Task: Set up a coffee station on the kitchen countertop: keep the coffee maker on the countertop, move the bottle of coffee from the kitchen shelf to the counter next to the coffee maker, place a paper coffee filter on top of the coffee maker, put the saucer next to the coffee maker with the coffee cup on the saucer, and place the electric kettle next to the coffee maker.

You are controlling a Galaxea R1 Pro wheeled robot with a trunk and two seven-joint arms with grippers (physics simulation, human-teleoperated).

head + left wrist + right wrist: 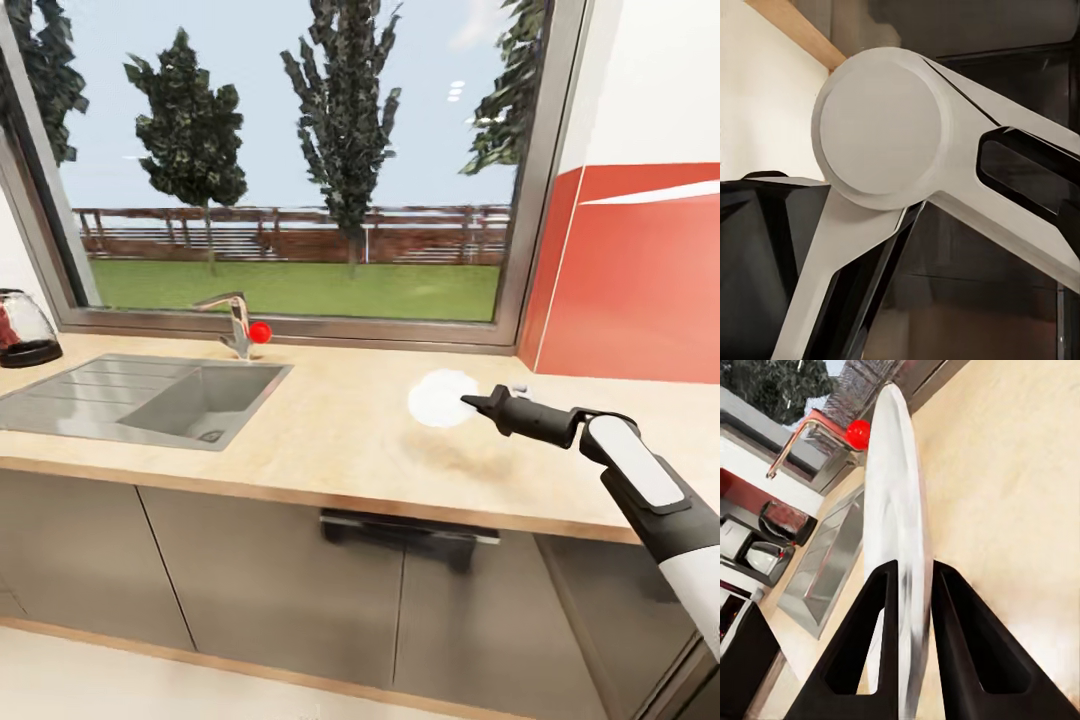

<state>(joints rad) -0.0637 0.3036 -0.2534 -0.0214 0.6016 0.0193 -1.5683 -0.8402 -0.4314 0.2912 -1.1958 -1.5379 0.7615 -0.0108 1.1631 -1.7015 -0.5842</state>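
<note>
Saucer: white saucer (pixel 441 398) held by its edge above the kitchen countertop (pixel 340 440), right of the sink (pixel 140 398).
Right gripper: right gripper (pixel 473 403) with jaws clamped on the saucer's rim.
Left gripper: jaw state cannot be told.
Surroundings: tap (pixel 234 322) with red knob (pixel 260 332) behind the sink; electric kettle (pixel 22 328) far left; red splashback (pixel 640 280) at right.

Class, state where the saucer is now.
The saucer is gripped by the right claw above the kitchen countertop, right of the sink.
</note>
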